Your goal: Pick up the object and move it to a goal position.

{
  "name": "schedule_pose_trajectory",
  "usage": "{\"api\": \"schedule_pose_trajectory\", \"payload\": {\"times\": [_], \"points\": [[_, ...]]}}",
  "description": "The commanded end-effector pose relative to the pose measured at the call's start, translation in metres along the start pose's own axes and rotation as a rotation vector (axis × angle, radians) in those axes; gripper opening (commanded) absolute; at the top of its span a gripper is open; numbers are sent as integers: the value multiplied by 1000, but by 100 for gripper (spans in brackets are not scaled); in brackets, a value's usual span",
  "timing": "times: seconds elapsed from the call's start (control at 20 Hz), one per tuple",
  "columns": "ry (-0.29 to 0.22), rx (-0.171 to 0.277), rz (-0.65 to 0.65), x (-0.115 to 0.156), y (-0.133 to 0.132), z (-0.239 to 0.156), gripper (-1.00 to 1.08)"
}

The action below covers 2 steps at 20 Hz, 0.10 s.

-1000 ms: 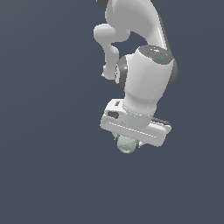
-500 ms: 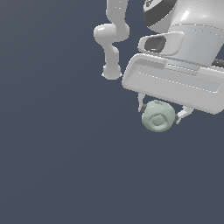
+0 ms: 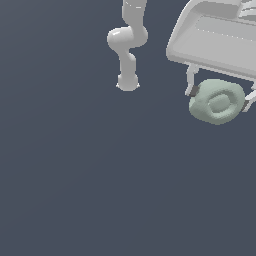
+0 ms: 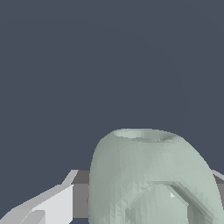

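The object (image 3: pixel 217 101) is a small, pale sage-green lump, rounded and slightly uneven in outline, with a smooth matte surface and a raised circular ring on the face turned toward the exterior camera. It hangs near the exterior view's right edge, in the upper part of that view, clear of the flat dark slate-grey ground. The gripper (image 3: pixel 218 97) is closed on it: one slim white finger (image 3: pixel 191 82) with a dark pad presses its side toward the exterior view's left, and the other finger meets the opposite side at the frame's edge. Above them sits the broad, boxy white hand (image 3: pixel 212 37), glossy and plastic-looking, noticeably wider than the lump it carries. Farther back, the arm (image 3: pixel 128 40) shows as smooth white rounded segments rising from a small round base.

In the wrist view the object (image 4: pixel 151 177) fills much of the lower frame, its faceted mesh surface visible, with a shallow round rim at its far end. A white finger (image 4: pixel 48 205) with a dark pad lies against its side.
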State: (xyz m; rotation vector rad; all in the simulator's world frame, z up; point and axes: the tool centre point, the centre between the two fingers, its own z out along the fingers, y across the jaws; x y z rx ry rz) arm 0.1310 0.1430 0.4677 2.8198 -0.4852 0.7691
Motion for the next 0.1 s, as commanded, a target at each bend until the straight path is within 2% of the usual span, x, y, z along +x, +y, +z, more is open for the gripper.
{"api": "schedule_pose_trajectory", "payload": {"times": [0.0,0.05], "points": [[5,-4,-1,1,-1,-3,-100],[5,-4,-1,1,-1,-4,-100]]}}
